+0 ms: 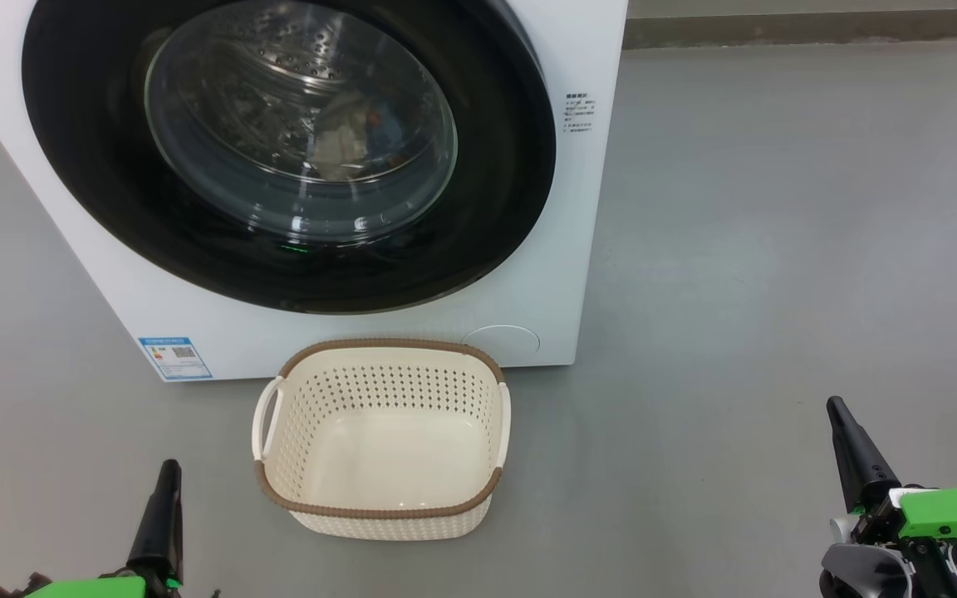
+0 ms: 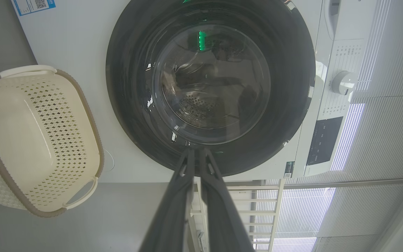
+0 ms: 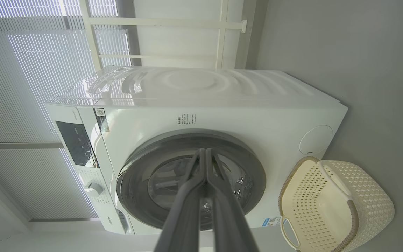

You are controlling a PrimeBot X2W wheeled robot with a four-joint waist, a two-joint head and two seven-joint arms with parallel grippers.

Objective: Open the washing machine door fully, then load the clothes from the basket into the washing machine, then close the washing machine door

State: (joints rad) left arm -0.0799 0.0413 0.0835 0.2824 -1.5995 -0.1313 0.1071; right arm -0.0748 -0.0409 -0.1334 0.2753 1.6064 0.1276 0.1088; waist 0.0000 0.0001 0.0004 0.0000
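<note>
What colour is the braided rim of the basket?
Brown; the basket itself is cream. The head view shows it best.

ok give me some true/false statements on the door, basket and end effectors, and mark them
1. The washing machine door is shut. True.
2. The basket holds the clothes. False: it is empty; the clothes show behind the door glass.
3. The left end effector grips a basket handle. False: it is shut on nothing, apart from the basket.
4. The right end effector is shut. True.
5. The basket stands on the floor in front of the washing machine. True.
</note>
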